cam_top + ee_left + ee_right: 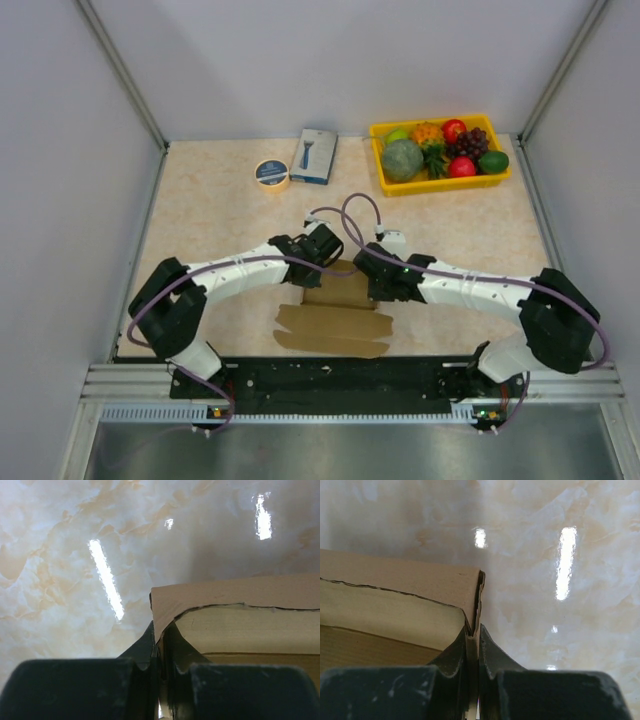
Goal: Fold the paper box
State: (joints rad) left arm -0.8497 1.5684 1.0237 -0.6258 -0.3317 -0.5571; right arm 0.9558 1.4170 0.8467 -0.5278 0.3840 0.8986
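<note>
We have the paper box (335, 322) on the table (220, 220) in the lower middle of the top view, just ahead of the arm bases. Its near flaps lie flat and its far panel is raised between the two arms. Our left hand (159, 647) is closed almost fully, its fingers pinching the thin left corner of that raised panel. Our right hand (473, 637) is closed the same way on the right corner. In both wrist views a thin dark line parts the gripped panel from the lighter layer behind it.

We judge the step in hand to be folding this panel over along its crease. To do it well, we should move both hands together, at the same height and pace, so the cardboard turns about the crease and does not twist or tear at the corners. The pinch should be firm but shallow, and the flat part must not slide on the glossy table. The yellow tray (445, 186), in the upper right, lies well apart from the work.
</note>
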